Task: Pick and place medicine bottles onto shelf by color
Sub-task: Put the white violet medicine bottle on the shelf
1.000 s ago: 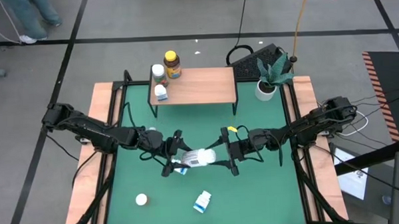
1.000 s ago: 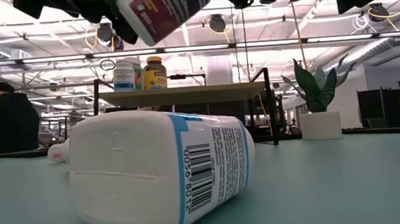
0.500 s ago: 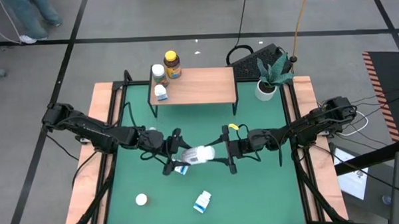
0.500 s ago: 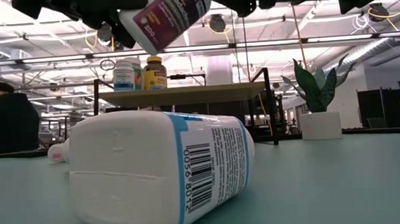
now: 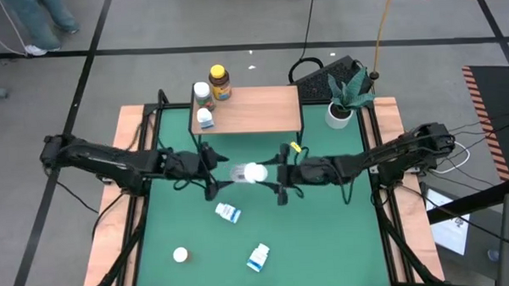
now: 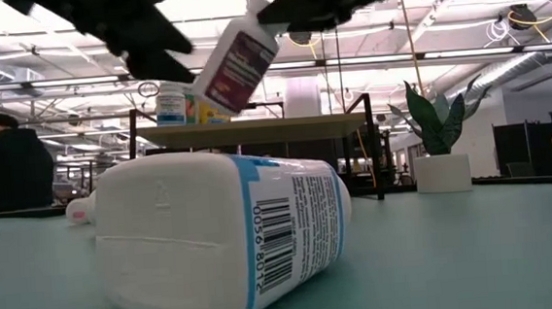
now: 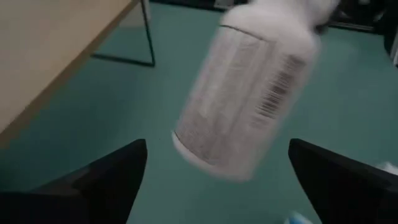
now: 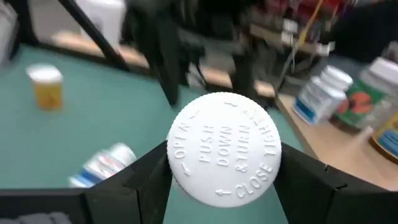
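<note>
A white medicine bottle (image 6: 236,70) with a purple label hangs in the air in front of the shelf (image 5: 262,104). My right gripper (image 5: 275,172) is shut on its cap end. My left gripper (image 5: 211,172) stands open just off the bottle's base (image 7: 211,155), with a finger on either side and touching nothing. Three bottles stand at the shelf's left end: an amber one (image 5: 220,80), a green-labelled one (image 5: 202,94) and a white one (image 5: 205,119). My right gripper pinches the bottle's white cap (image 8: 177,155) between its two fingers (image 8: 140,183), one on each side of the rim. The fingers come nearly level from the table's right, in line with the bottle. The bottle is lifted clear and slants, its base (image 6: 212,102) lower than the cap.
Two blue-labelled bottles (image 5: 228,213) (image 5: 258,257) lie on the green mat nearer the front, and a small white-capped one (image 5: 180,255) stands at the front left. A potted plant (image 5: 340,113) stands right of the shelf. Wooden boards edge the mat on both sides.
Both grippers have gone toward the table's far edge and the shelf. My left gripper has let go of the bottle's base end and shifted only slightly to the left. The bottle, now held only by its cap, has tipped from near level to base-down.
</note>
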### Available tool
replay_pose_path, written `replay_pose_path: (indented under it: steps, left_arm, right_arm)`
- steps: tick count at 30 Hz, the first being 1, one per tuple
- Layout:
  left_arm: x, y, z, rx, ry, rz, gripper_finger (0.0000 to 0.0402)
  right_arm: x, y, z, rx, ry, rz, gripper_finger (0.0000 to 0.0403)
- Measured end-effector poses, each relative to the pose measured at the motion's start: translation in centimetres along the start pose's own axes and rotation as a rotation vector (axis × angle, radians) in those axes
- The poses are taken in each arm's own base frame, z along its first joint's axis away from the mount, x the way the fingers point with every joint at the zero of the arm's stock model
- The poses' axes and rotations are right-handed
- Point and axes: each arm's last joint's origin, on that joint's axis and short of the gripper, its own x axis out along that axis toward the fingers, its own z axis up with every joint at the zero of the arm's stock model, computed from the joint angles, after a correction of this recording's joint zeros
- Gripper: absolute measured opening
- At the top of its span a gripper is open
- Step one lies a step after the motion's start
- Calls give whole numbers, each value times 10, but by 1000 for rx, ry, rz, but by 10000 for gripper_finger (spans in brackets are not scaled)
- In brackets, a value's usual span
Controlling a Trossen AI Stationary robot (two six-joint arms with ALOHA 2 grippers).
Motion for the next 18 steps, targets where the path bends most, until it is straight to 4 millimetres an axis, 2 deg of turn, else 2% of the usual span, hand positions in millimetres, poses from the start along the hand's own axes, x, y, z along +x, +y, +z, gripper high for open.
replay_pose_path:
  steps: [4,10,14,18]
  left_arm:
    - [-32,8,3,-52,-25,9,380]
    - [-82,23,-1,-91,-95,137,359]
    - [-101,32,-6,-101,-126,223,343]
    - [-109,36,-8,-110,-135,251,327]
  right_arm:
    - [7,-31,33,-2,102,-49,231]
    - [3,-95,91,45,102,-130,231]
    - [4,-133,119,118,69,-150,232]
    - [13,-158,136,123,77,-175,232]
